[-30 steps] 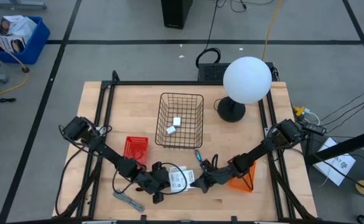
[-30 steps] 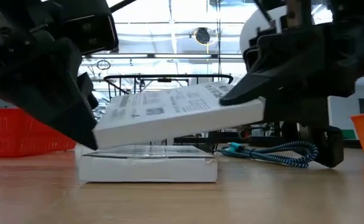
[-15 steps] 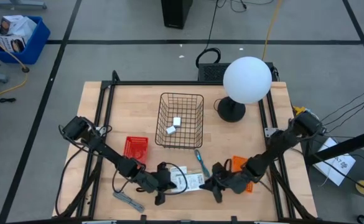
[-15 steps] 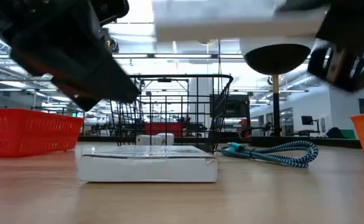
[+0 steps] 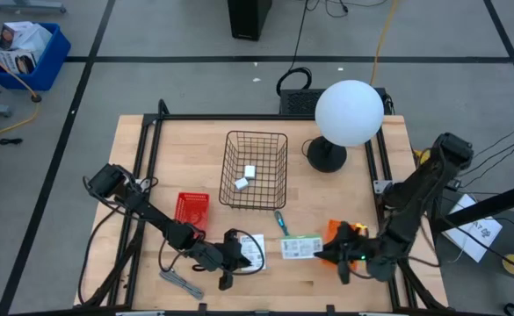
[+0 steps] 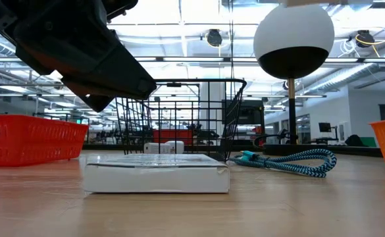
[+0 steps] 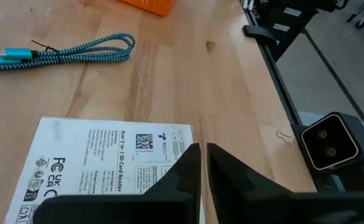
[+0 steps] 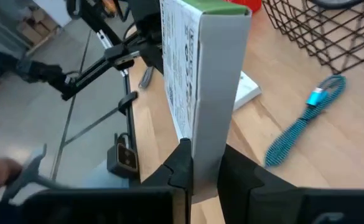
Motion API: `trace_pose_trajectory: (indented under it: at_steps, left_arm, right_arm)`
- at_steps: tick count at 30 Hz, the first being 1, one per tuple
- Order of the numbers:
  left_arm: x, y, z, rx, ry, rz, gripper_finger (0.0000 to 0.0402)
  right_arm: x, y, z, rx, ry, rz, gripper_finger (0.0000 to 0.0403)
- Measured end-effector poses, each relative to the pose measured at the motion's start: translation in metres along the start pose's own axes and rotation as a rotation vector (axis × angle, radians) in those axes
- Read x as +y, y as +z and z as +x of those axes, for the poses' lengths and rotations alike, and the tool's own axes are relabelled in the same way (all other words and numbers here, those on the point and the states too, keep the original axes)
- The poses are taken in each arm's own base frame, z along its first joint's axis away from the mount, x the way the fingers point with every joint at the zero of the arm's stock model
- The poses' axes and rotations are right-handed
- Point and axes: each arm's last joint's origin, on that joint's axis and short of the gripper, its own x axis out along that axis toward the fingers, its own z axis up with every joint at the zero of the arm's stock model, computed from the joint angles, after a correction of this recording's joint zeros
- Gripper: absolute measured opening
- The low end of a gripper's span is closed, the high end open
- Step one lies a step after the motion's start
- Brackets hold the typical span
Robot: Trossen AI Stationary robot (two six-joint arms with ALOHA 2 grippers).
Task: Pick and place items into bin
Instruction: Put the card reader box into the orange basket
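Lower right of the high view: right gripper (image 5: 331, 255) jaws pinch a packet (image 5: 300, 248) above the worktop (image 5: 327, 202). Lower centre: left gripper (image 5: 236, 261) jaws pressed together over a second packet (image 5: 253, 251). Bin (image 5: 255, 170), centre, holds two blocks (image 5: 245, 176); packets, cable (image 5: 280, 222) and grey bundled cable remain outside.

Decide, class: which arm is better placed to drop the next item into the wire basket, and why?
Right. Its pincer already grips a white packet, lifted off the table. The left pincer is shut and empty above the other packet, which lies flat. The wire basket sits between both arms.
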Motion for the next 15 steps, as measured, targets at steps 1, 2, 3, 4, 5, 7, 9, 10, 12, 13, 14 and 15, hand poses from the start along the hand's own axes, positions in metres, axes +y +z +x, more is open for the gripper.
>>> trace_pose_trajectory:
  at_steps: [1,2,3,4,5,7,9,10,12,13,14,15]
  left_arm:
    - [0.0,0.0,0.0,0.0,0.0,0.0,0.003]
    - [0.0,0.0,0.0,0.0,0.0,0.001,0.0031]
    - [0.0,0.0,0.0,0.0,0.0,0.003,0.0032]
    - [0.0,0.0,0.0,0.0,0.0,0.007,0.0032]
    - [0.0,0.0,0.0,0.0,0.0,0.015,0.0032]
    - [0.0,0.0,0.0,0.0,0.0,0.03,0.0032]
    - [0.0,0.0,0.0,0.0,0.0,0.043,0.0032]
    - [0.0,0.0,0.0,0.0,0.0,0.051,0.0033]
    - [0.0,0.0,0.0,0.001,0.001,0.066,0.0033]
    - [0.0,0.0,0.0,0.0,0.0,0.07,0.0033]
    - [0.0,0.0,0.0,0.0,0.001,0.074,0.0033]
    - [0.0,0.0,0.0,0.001,0.001,0.075,0.0033]
  right_arm:
    - [-0.001,0.002,-0.007,0.015,0.008,0.001,0.0036]
    - [-0.002,0.003,-0.013,0.03,0.014,0.004,0.0036]
    - [-0.004,0.004,-0.019,0.044,0.012,0.001,0.0036]
    - [-0.007,0.004,-0.025,0.059,0.004,-0.001,0.0036]
    - [-0.01,0.005,-0.029,0.072,-0.01,0.007,0.0036]
    - [-0.017,0.006,-0.036,0.093,-0.044,0.04,0.0036]
    - [-0.024,0.006,-0.04,0.14,-0.082,0.073,0.0036]
    - [-0.028,0.006,-0.041,0.177,-0.107,0.09,0.0036]
    - [-0.035,0.005,-0.042,0.25,-0.166,0.113,0.0036]
    - [-0.038,0.004,-0.043,0.284,-0.202,0.129,0.0036]
    - [-0.041,0.004,-0.043,0.323,-0.24,0.15,0.0036]
    - [-0.044,0.005,-0.045,0.357,-0.277,0.164,0.0036]
